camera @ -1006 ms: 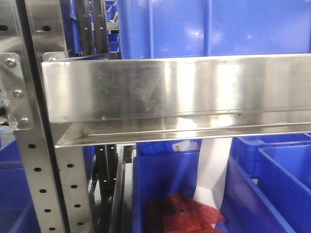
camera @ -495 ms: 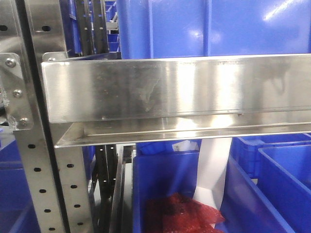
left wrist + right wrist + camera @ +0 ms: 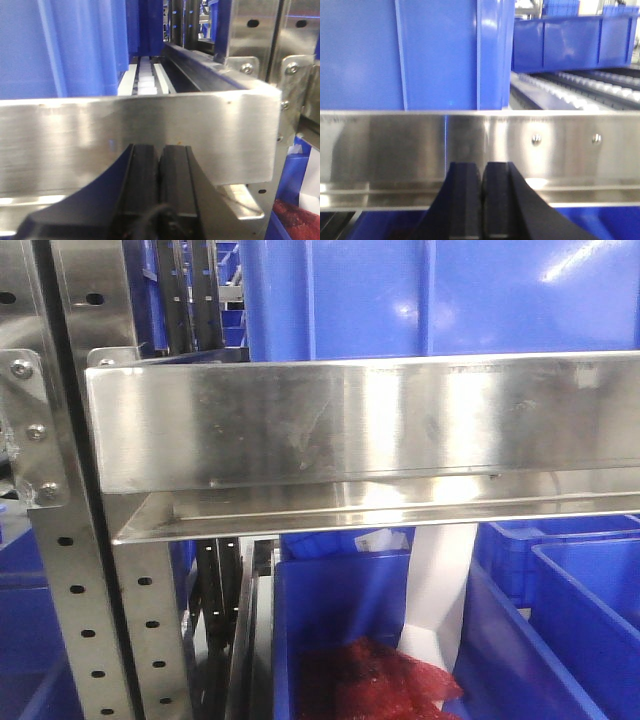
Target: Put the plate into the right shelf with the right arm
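Note:
The plate is out of view in all three views. The right shelf fills the front view as a brushed steel ledge [image 3: 360, 425] on a perforated upright [image 3: 75, 620], with blue bins above and below. My left gripper [image 3: 160, 150] is shut and empty, its black fingers pressed together just in front of a steel ledge [image 3: 135, 135]. My right gripper [image 3: 482, 167] is shut and empty too, close in front of another steel ledge [image 3: 560, 142] with two rivets.
A large blue bin [image 3: 440, 295] stands on the ledge. Below, a blue bin [image 3: 340, 610] holds a red mesh bag [image 3: 375, 680] and a white sheet [image 3: 440, 585]. Roller tracks [image 3: 580, 92] and a far blue bin [image 3: 570, 40] lie to the right.

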`<action>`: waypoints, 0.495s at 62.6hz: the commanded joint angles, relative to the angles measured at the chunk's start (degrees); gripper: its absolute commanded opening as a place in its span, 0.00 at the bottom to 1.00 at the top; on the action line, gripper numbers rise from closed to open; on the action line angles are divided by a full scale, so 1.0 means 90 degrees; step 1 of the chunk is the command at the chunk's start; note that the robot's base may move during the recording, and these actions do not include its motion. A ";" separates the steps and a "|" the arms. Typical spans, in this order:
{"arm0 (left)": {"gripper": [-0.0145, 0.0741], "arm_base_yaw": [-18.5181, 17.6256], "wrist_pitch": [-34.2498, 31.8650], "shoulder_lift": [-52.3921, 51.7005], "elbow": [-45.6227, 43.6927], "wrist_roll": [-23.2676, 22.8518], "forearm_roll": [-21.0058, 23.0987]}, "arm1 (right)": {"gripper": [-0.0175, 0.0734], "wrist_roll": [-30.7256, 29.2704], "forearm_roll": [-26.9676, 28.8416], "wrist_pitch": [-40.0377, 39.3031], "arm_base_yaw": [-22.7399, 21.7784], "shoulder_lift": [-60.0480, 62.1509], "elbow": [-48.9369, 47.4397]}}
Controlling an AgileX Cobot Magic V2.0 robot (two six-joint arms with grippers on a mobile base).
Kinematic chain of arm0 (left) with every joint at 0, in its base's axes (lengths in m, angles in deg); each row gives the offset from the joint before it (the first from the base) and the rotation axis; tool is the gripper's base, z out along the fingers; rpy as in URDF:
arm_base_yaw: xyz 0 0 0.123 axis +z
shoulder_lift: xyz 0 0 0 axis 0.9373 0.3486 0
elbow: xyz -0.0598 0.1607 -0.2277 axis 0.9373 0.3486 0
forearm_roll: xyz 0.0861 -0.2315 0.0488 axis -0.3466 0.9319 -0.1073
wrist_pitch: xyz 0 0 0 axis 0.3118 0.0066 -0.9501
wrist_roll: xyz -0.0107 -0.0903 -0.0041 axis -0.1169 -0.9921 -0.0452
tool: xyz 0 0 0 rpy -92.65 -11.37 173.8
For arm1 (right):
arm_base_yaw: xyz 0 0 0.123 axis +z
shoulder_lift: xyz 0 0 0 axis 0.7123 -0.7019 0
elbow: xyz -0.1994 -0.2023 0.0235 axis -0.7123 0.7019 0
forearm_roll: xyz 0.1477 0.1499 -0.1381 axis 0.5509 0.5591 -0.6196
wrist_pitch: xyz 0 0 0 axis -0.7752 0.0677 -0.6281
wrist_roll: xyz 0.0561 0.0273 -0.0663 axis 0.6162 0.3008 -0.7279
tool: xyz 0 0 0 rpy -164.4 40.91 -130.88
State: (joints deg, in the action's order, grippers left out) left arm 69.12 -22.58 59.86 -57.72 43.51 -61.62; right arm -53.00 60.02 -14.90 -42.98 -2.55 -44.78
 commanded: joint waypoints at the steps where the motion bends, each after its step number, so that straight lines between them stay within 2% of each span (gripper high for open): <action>1: 0.11 -0.0027 -0.0498 -0.0071 0.0054 -0.0016 0.0025 | 0.25 -0.0060 0.0035 -0.0691 -0.0030 0.0093 -0.0035; 31: 0.11 -0.0027 -0.0498 -0.0071 0.0054 -0.0016 0.0025 | 0.25 -0.0060 0.0035 -0.0650 -0.0030 0.0093 -0.0035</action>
State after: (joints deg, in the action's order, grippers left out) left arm 69.12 -22.58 59.86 -57.72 43.51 -61.62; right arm -53.00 60.04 -15.30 -42.98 -2.55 -44.78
